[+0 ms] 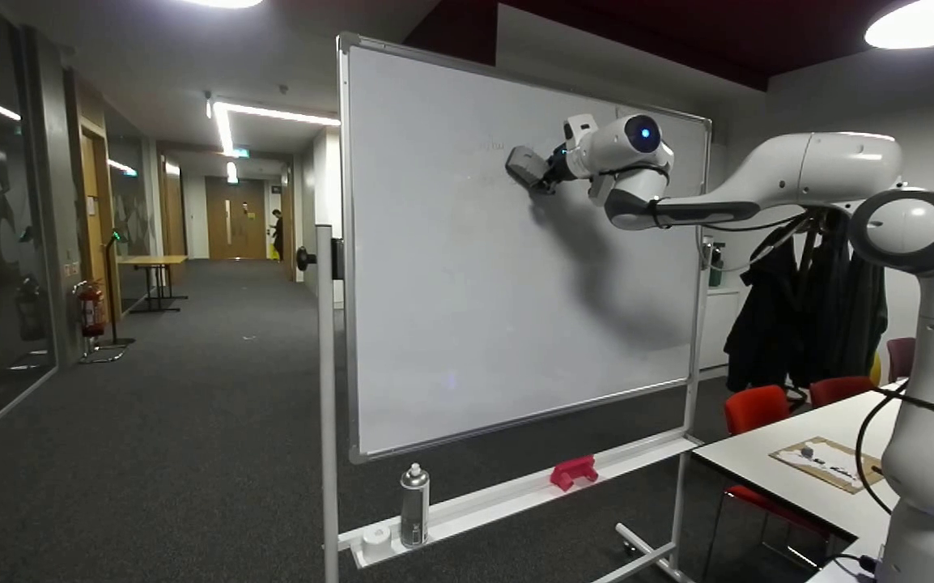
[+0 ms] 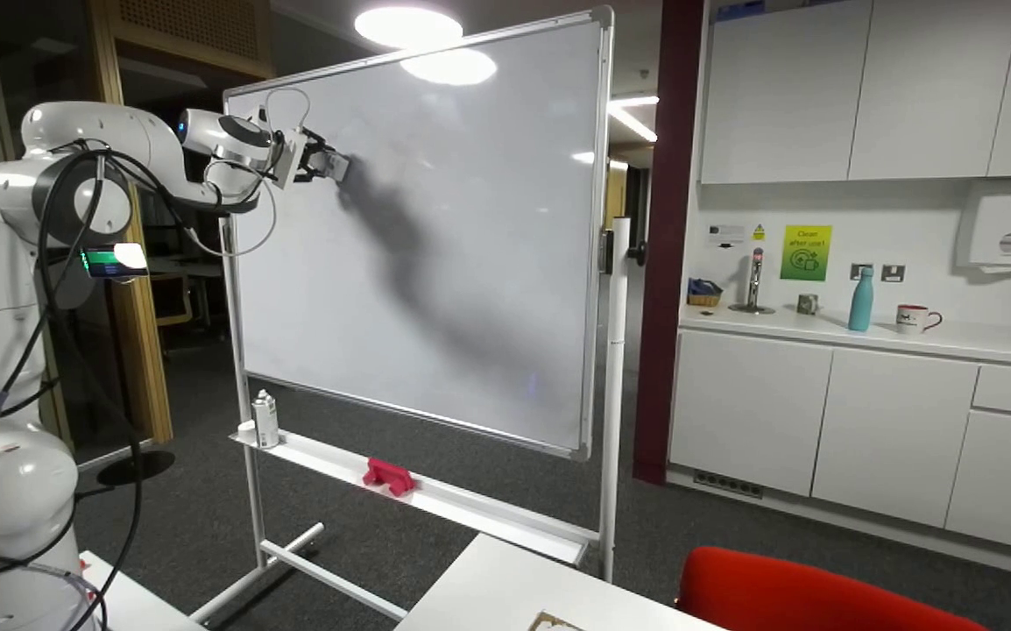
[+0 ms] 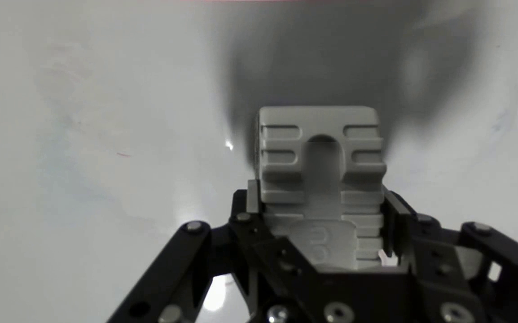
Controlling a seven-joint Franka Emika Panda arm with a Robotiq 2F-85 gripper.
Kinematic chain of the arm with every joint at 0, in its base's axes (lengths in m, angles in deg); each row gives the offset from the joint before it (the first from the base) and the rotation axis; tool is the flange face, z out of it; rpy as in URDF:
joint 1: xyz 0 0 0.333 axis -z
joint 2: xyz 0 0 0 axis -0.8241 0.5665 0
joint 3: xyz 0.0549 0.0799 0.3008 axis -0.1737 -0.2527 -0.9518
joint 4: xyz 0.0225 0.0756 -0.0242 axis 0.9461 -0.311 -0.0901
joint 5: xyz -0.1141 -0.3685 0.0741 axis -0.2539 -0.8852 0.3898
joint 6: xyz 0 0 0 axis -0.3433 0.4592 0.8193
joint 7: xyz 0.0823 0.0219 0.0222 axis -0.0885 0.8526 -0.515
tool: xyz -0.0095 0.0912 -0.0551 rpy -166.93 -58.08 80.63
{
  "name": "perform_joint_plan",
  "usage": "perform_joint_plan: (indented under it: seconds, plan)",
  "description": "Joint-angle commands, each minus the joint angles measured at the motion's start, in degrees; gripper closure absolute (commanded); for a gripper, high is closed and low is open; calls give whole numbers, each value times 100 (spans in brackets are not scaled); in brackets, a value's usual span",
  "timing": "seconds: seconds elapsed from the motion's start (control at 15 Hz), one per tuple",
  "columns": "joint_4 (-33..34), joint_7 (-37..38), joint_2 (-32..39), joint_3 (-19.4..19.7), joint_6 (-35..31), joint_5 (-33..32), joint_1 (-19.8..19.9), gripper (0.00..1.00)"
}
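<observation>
Well below fingers (image 3: 253, 197) tight on a grey eraser (image 3: 322, 188), the white ledge (image 1: 499, 508) with spray can (image 1: 414, 508) and red object (image 1: 574, 470).

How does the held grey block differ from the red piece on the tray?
The grey block is clamped in the tool; the red piece rests on the tray.
The grey block is high at the whiteboard; the red piece sits below it.
The grey block is ridged; the red piece has stubby projections.

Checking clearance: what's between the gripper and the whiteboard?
A grey ridged block, likely an eraser, clamped in the gripper, per wrist view. Both exterior views show it by the whiteboard; contact unclear.
</observation>
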Motion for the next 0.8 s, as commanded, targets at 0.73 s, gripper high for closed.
perform_joint_plan:
  seconds: [0.73]
  plan:
    - [457, -500, -2, 685, 638, 914, -653, 65]
